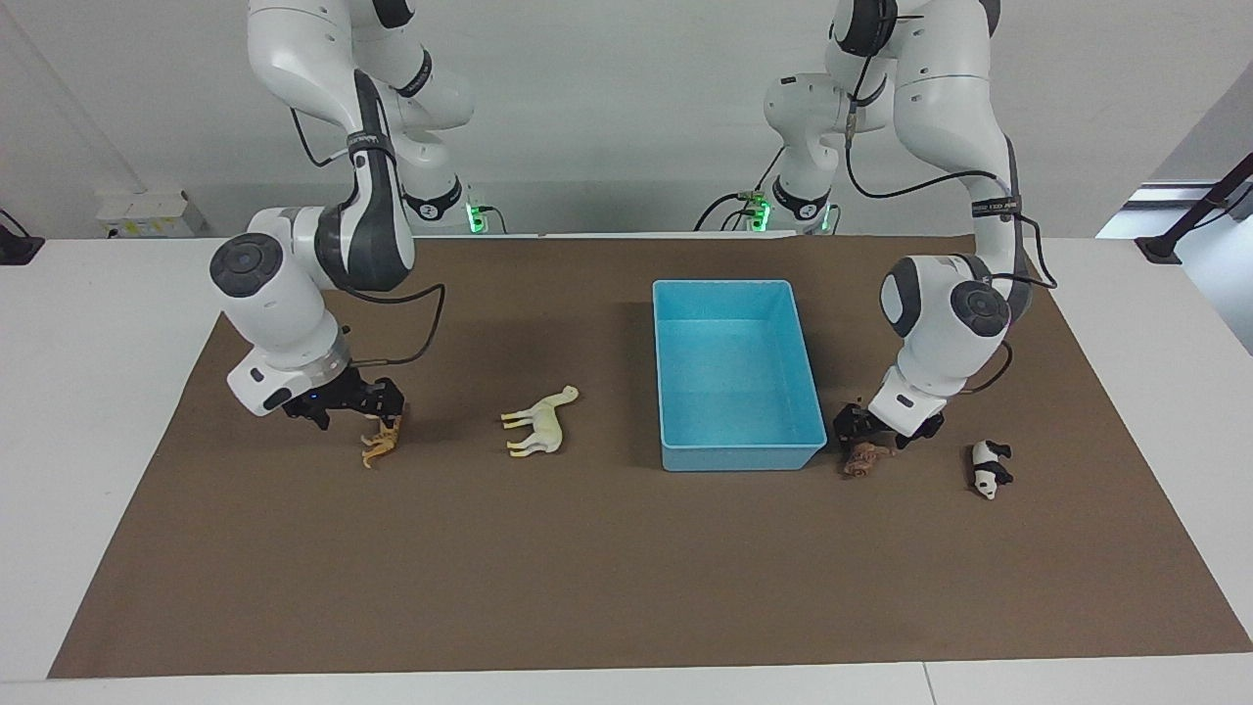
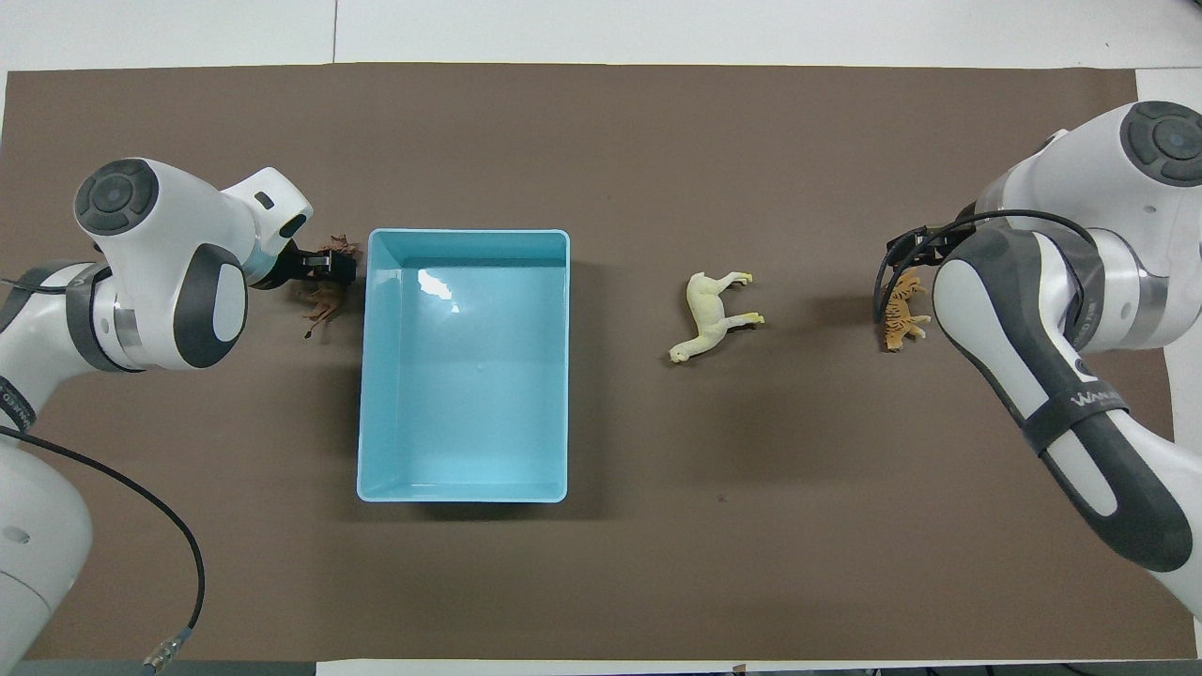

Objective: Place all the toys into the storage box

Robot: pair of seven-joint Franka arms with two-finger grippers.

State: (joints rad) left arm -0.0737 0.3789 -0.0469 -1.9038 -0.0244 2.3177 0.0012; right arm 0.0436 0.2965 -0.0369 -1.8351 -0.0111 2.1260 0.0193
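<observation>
At the right arm's end of the desk, on the brown mat, you have the right pincer low over the orange striped tiger, its fingers spread and pinching nothing. The tiger lies on its side just under the fingertips, mostly a little nearer to the robots than they are. Nothing else lies close to it.

Next along, the cream-white horse-like animal lies on its side, smooth and pale, well apart from both pincers, between the tiger and the storage box.

That box is a light blue rectangular bin of glossy plastic with low walls and a rim, with no toy in it.

Just beside the box's wall, toward the left arm's end, the brown animal lies on the mat. Your left pincer is down at it, fingers spread, over the part farther from the robots. The wall is close to that pincer. I cannot tell whether the fingers touch the toy.

Last, the black-and-white panda lies near the brown animal, apart from the pincer.
</observation>
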